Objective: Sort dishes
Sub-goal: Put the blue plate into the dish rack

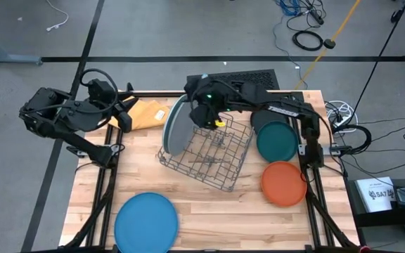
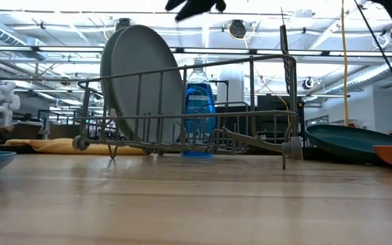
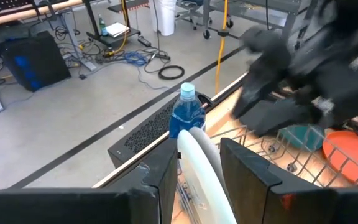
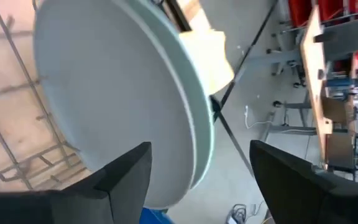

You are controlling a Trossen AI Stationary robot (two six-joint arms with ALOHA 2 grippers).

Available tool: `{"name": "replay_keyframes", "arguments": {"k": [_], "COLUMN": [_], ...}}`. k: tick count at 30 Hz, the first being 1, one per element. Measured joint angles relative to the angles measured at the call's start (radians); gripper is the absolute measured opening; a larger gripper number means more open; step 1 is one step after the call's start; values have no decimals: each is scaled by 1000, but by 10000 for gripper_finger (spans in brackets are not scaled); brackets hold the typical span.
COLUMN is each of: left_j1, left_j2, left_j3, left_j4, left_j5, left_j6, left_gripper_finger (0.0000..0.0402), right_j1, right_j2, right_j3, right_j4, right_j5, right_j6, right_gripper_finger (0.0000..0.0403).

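Though over the rack [image 1: 209, 151], right hand [image 1: 204, 118] wide open, empty.

Bare table [image 1: 209, 218] lies open between the blue plate [image 1: 146, 222] and orange plate [image 1: 284, 183], while the rack [image 1: 213, 156], upright plates [image 1: 175, 126] and right gripper [image 1: 209, 116] above crowd the middle.

Two pale plates [image 1: 176, 126] in one wire rack [image 1: 213, 158], one blue plate [image 1: 146, 221], one teal plate [image 1: 276, 140], one orange plate [image 1: 283, 184], one black plate [image 1: 264, 117], one soap bottle [image 2: 199, 109]
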Motion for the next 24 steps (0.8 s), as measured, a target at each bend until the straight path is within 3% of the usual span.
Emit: {"name": "replay_keyframes", "arguments": {"k": [4, 9, 17, 24], "left_j1": [0, 0, 0, -12], "left_j2": [0, 0, -1, -1], "left_j3": [-43, -130, -252, -298], "left_j4": [-22, -18, -1, 103], "left_j5": [0, 0, 43, 96], "left_j6": [-1, -26, -107, -97], "left_gripper_finger": [123, 123, 123, 123], "right_j1": [45, 122, 303, 406], "right_j2": [-52, -61, 12, 105], "right_j3": [1, 1, 0, 0], "right_j4": [-50, -136, -155, -62], "right_j5": [-48, -270, -268, -261], "right_j6": [134, 295, 355, 451], "right_gripper_finger": [260, 260, 260, 260]}}
